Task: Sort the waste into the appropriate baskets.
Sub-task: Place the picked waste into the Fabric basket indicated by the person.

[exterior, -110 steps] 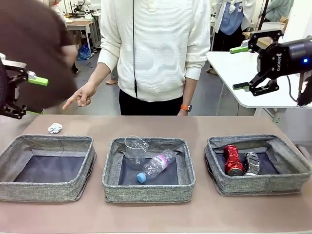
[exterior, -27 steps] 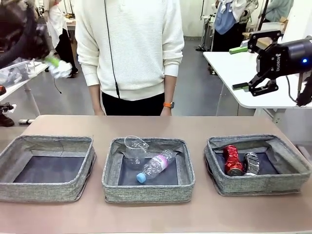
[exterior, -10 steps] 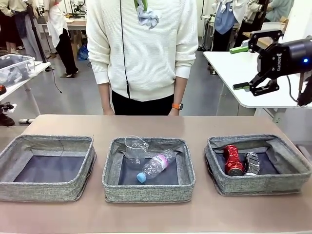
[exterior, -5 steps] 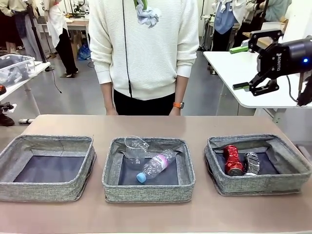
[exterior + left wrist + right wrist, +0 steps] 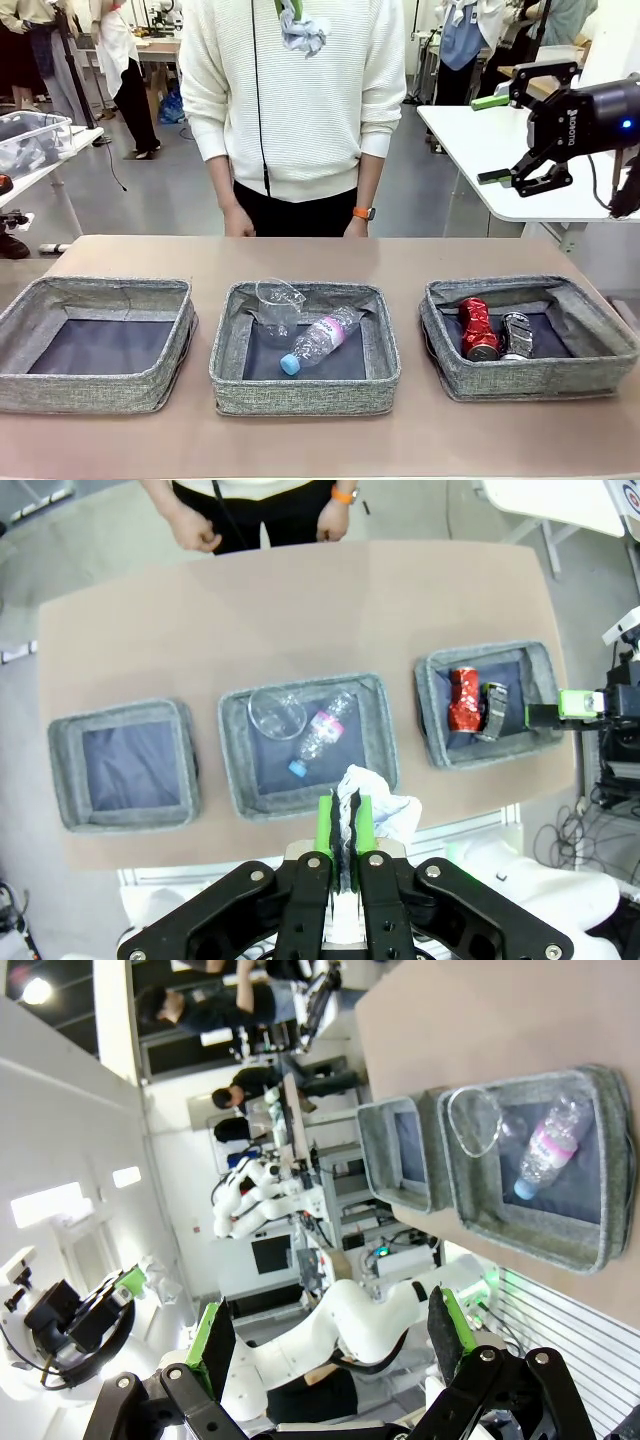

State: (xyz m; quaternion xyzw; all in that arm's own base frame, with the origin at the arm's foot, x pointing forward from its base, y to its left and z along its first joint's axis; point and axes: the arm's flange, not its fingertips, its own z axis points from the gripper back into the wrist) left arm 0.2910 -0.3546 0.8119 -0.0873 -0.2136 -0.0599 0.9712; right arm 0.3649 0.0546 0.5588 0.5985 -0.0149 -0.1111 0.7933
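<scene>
White crumpled paper ball (image 5: 380, 805) pinched in closed left tool (image 5: 342, 832); right tool (image 5: 510, 125) wide open.

Open room above the bins, with the left one bare inside

The left bin (image 5: 100, 345) lies open from above, its dark lining bare. The middle bin (image 5: 305, 350) is partly taken up by the clear plastic cup (image 5: 279, 300) and the bottle (image 5: 318, 342); the right bin (image 5: 530, 335) holds the red can (image 5: 477, 328) and the crushed silver can (image 5: 516, 335) at its centre. Bare tabletop (image 5: 330, 255) runs along the far side, where the person's hands (image 5: 236, 220) hang at the edge.
</scene>
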